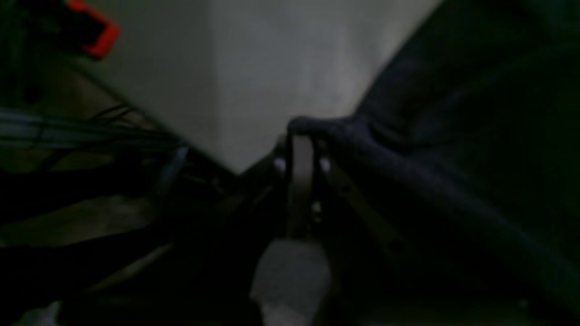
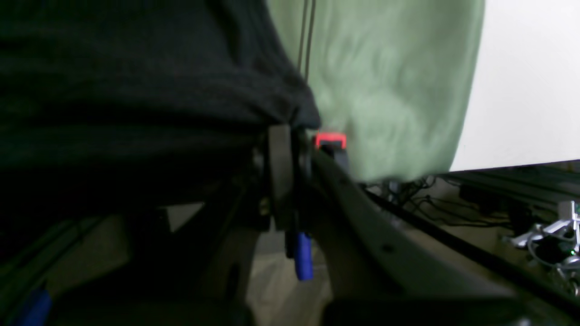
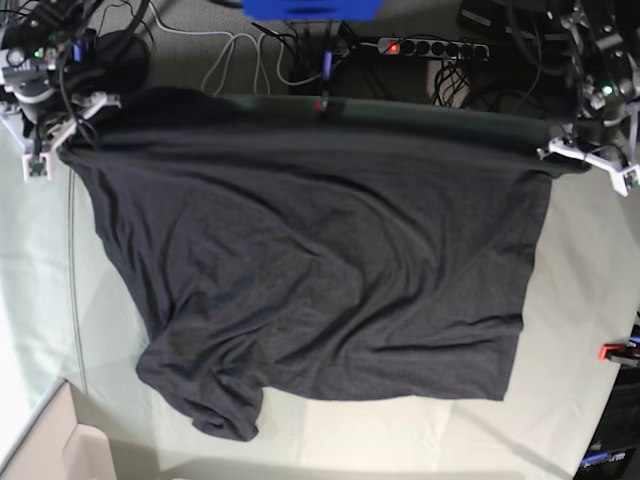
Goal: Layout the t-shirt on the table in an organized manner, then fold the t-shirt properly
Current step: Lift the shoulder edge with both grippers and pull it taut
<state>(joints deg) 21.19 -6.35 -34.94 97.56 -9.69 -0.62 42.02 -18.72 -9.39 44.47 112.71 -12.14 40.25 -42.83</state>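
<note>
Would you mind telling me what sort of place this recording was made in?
Probably a robotics lab: a cloth-covered table with a red clamp at its edge, a power strip and tangled cables on the floor beyond.

Cable-strewn floor (image 3: 250, 50), power strip (image 3: 430, 47)

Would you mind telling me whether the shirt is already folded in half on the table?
No, the shirt hangs spread open in one layer over the table, stretched between the left claw and the right claw.

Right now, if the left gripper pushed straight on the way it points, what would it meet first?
The left gripper, shut on the t-shirt, points over the pale table cover; probably that cloth first, depth unclear.
</note>
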